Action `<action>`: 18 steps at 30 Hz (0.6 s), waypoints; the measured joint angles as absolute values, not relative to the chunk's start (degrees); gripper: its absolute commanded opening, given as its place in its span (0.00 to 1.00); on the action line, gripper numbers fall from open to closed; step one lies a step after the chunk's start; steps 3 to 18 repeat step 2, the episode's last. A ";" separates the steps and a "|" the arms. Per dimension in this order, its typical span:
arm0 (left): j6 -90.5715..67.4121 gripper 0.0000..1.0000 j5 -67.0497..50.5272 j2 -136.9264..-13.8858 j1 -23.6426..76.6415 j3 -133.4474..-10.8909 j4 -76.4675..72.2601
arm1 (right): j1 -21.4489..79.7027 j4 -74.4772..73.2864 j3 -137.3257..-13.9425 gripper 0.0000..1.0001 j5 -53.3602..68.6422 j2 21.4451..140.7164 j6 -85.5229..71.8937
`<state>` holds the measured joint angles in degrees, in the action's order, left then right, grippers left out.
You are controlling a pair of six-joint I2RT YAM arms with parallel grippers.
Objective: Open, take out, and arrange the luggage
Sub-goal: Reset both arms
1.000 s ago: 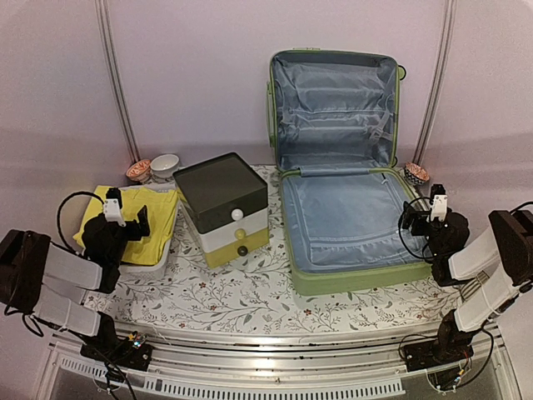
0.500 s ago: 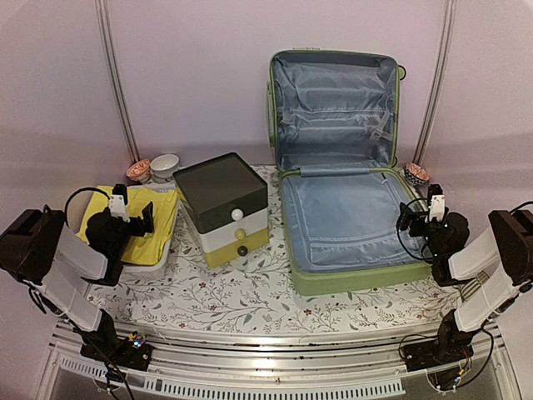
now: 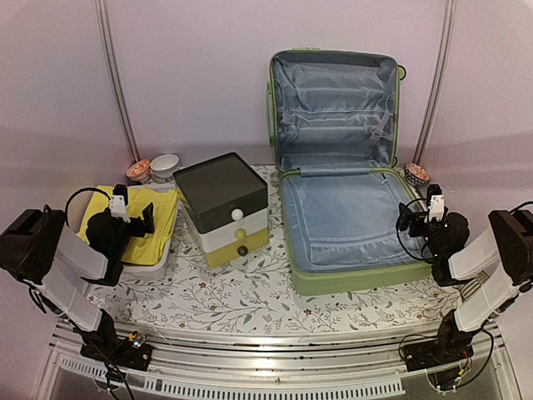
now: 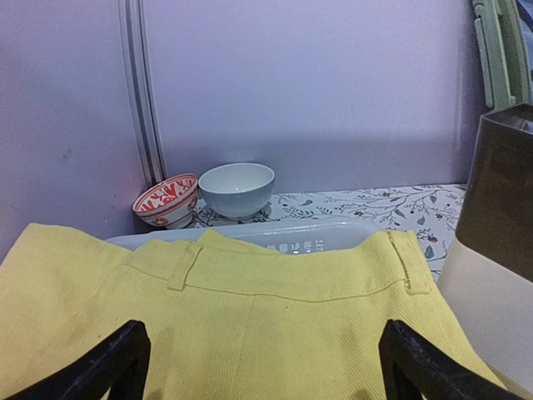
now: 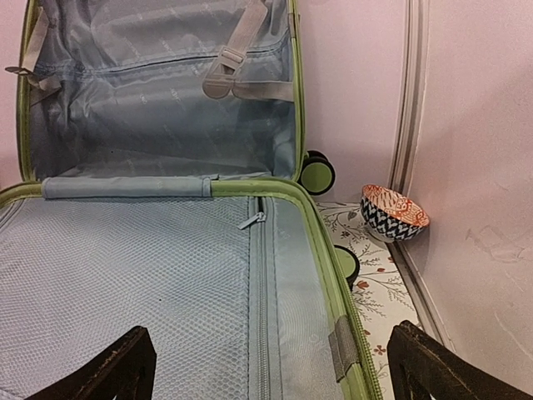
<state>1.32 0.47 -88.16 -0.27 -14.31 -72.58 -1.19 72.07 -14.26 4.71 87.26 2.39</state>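
Note:
The luggage (image 3: 350,218) is a large light-green suitcase lying open on the right of the table. Its lid (image 3: 335,104) stands upright against the back wall, and the pale blue lining (image 5: 150,292) shows nothing loose inside. My right gripper (image 3: 410,221) (image 5: 271,367) hovers open over the case's right rim, with nothing between its fingers. My left gripper (image 3: 137,223) (image 4: 266,367) stands open just above a folded yellow garment (image 4: 250,308) that lies on a white basket (image 4: 283,237) at the far left.
A white-and-yellow drawer box (image 3: 223,208) with a dark lid stands between the basket and the suitcase. Two bowls (image 4: 236,187) (image 4: 166,200) sit by the back wall on the left. A patterned bowl (image 5: 394,212) sits behind the case's right wheels (image 5: 317,172).
The left arm has shifted slightly sideways, its gripper staying open over the yellow garment. The right arm has barely moved.

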 measured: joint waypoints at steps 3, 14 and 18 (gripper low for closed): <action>1.32 0.98 0.45 -88.16 -0.27 -14.31 -72.55 | -1.19 72.07 -14.28 0.99 4.75 87.37 2.39; 1.32 0.98 0.45 -88.16 -0.27 -14.31 -72.55 | -1.19 72.07 -14.28 0.99 4.75 87.37 2.39; 1.32 0.98 0.45 -88.16 -0.27 -14.31 -72.55 | -1.19 72.07 -14.28 0.99 4.75 87.37 2.39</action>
